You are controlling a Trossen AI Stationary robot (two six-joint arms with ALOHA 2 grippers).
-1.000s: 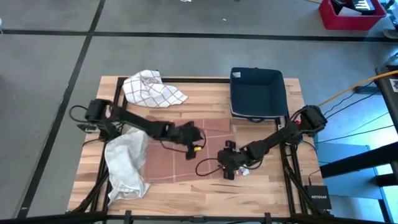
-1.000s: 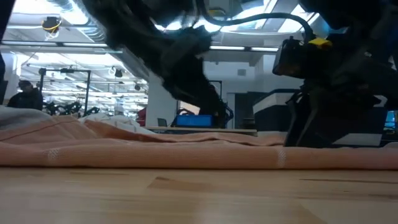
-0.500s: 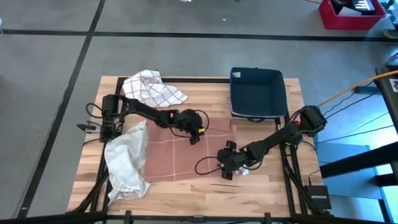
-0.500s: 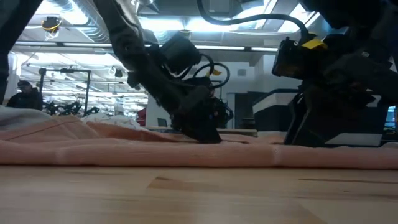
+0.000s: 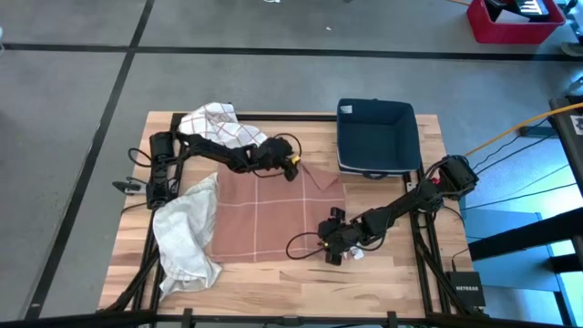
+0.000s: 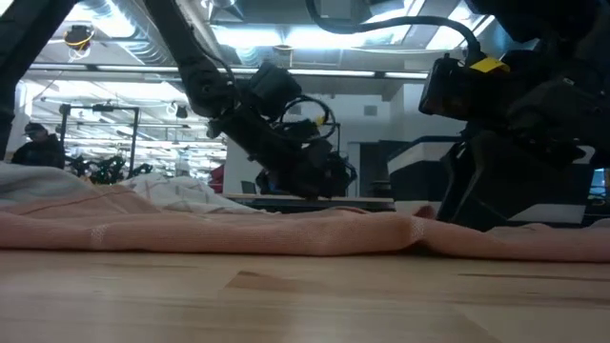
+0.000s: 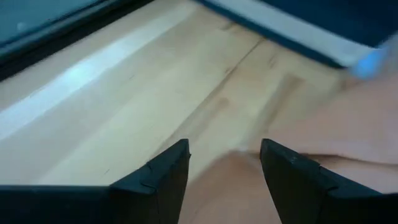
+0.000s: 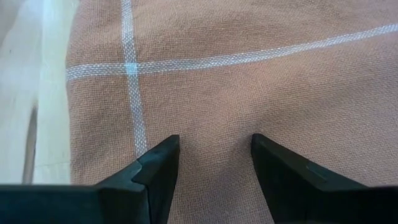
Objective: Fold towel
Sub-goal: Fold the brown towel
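Right now the pink towel (image 5: 273, 214) lies spread mid-worktop (image 5: 364, 269), w/ left tool (image 5: 290, 168) parted over its far edge and right tool (image 5: 330, 251) parted, empty, at its near right corner; next: pinch both edges, start fold.

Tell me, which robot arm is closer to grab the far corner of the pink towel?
Left, probably. The left gripper hovers open at the pink towel's far edge; the right gripper sits at the near side.
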